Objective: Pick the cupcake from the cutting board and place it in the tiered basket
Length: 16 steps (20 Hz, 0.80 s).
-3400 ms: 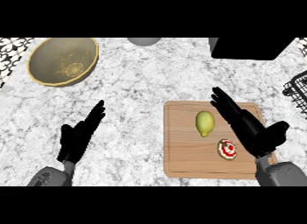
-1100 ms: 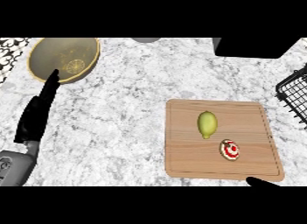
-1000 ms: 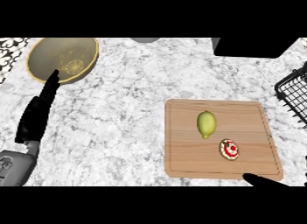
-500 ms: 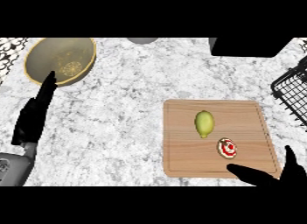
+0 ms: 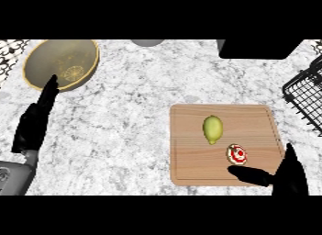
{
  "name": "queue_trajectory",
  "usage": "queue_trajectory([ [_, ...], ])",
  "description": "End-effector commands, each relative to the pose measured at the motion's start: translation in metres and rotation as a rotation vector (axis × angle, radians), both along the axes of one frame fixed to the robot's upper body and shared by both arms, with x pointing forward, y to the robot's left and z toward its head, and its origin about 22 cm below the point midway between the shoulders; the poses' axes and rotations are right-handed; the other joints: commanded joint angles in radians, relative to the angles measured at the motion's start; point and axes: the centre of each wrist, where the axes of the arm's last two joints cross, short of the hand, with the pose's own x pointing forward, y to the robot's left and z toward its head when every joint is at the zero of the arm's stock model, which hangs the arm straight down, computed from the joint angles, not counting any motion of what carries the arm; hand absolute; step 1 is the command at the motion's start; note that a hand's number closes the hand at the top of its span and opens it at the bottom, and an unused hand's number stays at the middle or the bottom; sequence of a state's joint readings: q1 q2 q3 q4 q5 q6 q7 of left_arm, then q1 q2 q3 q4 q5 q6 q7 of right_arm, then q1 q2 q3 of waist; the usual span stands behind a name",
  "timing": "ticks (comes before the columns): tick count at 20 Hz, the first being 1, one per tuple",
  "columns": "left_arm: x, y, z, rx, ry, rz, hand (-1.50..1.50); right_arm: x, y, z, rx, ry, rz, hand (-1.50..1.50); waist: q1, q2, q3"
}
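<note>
Right now the cupcake [image 5: 238, 154] sits on the cutting board [image 5: 190, 156], toward the board's near right corner, with a yellow-green fruit [image 5: 213, 129] just beside it nearer the board's middle. The right hand [image 5: 286, 180] comes in over the board's near edge, spread wide and holding nothing: its thumb [image 5: 248, 173] lies just short of the cupcake while its fingers [image 5: 290, 158] stand up along the board's right edge. That spread looks set to take the cupcake between thumb and fingers, and coming from this corner probably keeps the hand off the fruit. No contact shows yet, so the grasp is judged not begun.

The tiered basket [image 5: 311, 98] stands at the counter's right edge, beyond the board's far right corner, so the carry should be short and go rightward. The left hand [image 5: 36, 120] rests near the counter's left edge, fingers straight, below 1 golden bowl [image 5: 49, 69].
</note>
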State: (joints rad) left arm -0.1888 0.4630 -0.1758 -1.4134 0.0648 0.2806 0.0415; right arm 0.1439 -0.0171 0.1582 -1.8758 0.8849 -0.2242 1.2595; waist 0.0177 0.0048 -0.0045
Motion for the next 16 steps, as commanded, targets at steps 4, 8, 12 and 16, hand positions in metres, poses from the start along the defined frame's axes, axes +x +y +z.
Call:
queue_trajectory([
  [4, -0.004, 0.005, 0.006, 0.018, -0.007, 0.003, 0.00, 0.015, 0.010, -0.001, 0.034, 0.208, -0.085, -1.50, 0.002, -0.004, 0.001],
  [8, -0.002, 0.004, 0.005, -0.006, 0.011, 0.008, 0.00, 0.028, -0.003, 0.002, 0.056, 0.216, -0.112, -1.50, -0.006, -0.003, 0.002],
  [12, -0.001, 0.014, 0.006, 0.000, -0.005, 0.008, 0.00, 0.021, 0.005, -0.009, 0.066, 0.228, -0.111, -1.50, -0.011, -0.004, 0.002],
  [16, 0.007, -0.003, 0.014, 0.021, -0.013, 0.030, 0.00, 0.023, 0.006, -0.016, 0.064, 0.243, -0.120, -1.50, -0.016, -0.004, 0.003],
])
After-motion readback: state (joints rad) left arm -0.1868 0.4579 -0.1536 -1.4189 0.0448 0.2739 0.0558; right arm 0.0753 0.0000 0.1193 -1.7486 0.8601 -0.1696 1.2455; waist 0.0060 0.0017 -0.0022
